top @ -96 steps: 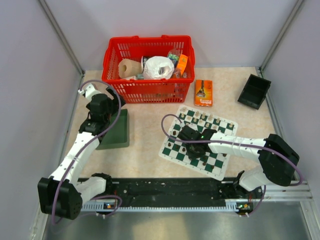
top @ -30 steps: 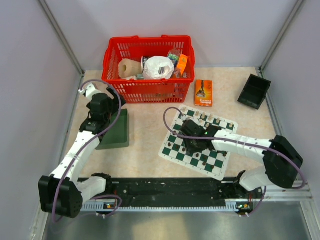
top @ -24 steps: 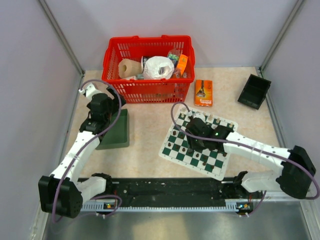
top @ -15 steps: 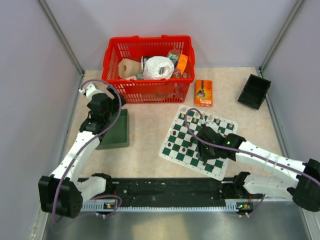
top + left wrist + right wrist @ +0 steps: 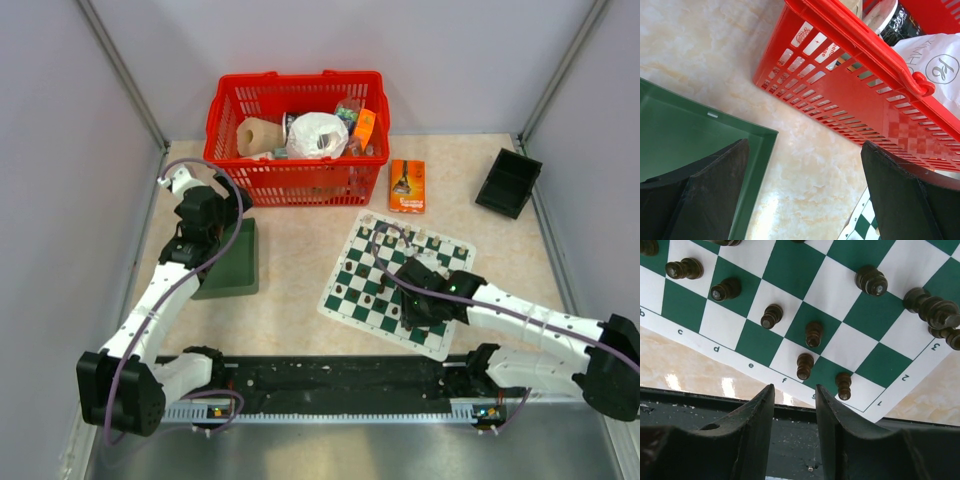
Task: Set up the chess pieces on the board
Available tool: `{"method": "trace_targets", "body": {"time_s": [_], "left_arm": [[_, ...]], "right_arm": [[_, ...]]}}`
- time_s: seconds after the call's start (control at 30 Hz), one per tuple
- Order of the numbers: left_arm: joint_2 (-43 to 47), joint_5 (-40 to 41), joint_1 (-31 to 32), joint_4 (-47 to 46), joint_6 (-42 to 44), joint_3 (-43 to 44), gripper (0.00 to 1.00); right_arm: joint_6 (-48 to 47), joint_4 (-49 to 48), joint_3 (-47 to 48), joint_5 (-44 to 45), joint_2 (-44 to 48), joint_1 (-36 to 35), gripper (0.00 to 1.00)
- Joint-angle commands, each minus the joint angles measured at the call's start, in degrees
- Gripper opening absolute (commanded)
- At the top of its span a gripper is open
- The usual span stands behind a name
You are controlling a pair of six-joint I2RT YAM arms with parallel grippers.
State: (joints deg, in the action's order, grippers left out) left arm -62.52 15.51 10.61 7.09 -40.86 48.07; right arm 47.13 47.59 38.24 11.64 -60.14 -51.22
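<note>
The right tool (image 5: 795, 410) hangs over the near edge of the board (image 5: 790, 267). Its fingers (image 5: 756, 435) stand narrowly apart with nothing between them, so it is released and empty. In the wrist view the nearest dark pawn (image 5: 804, 366) lies just ahead of the fingertips, almost in line with the gap. A second pawn (image 5: 843, 385) stands just beside it toward the board's corner. Both stand upright on the nearest squares, long axis pointing up at the camera, so a grasp would likely call for a short reach forward and down. In the overhead view the right tool (image 5: 415, 308) sits at the end of an arm stretched low from the right across the board (image 5: 345, 285), wrist pitched downward. The left tool (image 5: 812, 200) is spread wide and empty, well apart from the board, above the green tray (image 5: 670, 130) beside the red basket (image 5: 850, 85). The right arm is clearly the nearer.
</note>
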Motion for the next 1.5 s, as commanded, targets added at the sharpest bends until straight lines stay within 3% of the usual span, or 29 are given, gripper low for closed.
{"method": "trace_targets", "body": {"time_s": [0.0,0.9,1.27,1.47], "left_arm": [[-0.3,-0.7,-0.2,-2.9,-0.6,-0.5,0.99],[-0.1,0.0,-0.2,-2.8,-0.2,-0.6,0.99],[-0.8,-0.6,-0.2,-3.0,-0.3,-0.1,0.99],[-0.8,-0.6,-0.3,-3.1,-0.1,0.0,0.99]], "right_arm": [[-0.5,-2.9,0.0,-0.6,-2.6,0.2,0.38],[-0.8,-4.1,-0.1,0.9,-9.3,0.3,0.29],[-0.6,-2.4,-0.3,1.4,-8.7,0.5,0.12],[2.4,2.2,1.0,3.6,-5.2,0.7,0.11]]}}
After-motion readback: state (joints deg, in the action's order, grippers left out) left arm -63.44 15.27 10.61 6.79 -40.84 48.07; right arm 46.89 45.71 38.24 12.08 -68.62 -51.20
